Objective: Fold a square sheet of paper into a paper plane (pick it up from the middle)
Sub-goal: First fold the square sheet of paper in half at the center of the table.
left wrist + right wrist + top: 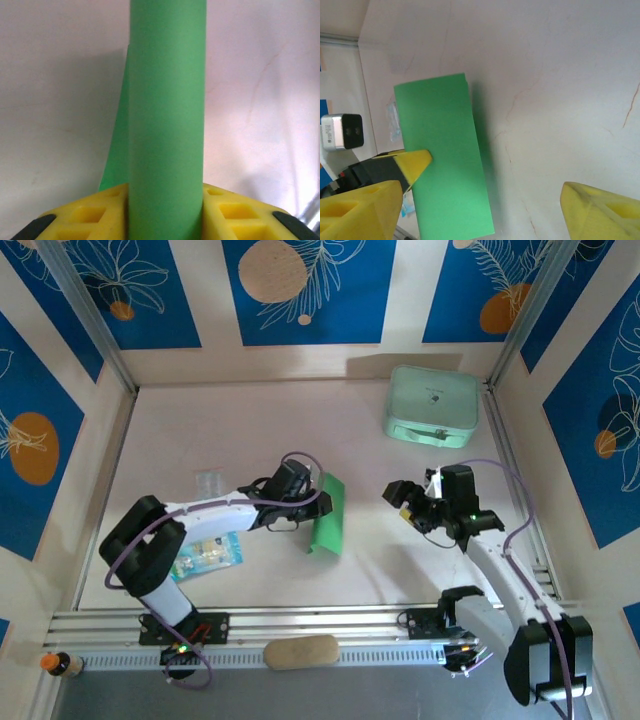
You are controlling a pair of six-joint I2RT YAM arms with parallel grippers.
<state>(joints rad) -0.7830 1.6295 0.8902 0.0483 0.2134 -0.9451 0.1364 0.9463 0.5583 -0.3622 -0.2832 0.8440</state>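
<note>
While you scan from left: blue-print clear packet (208, 555) lies beside left arm. Your left gripper (318, 504) is clamped on green paper sheet (328, 515), yellow fingers (100, 217) pressing both sides. Sheet is folded into narrow strip, mid-table. Your right gripper (402, 502) is spread wide, near sheet but not touching. Mint case (432, 405) sits far right, by back wall.
</note>
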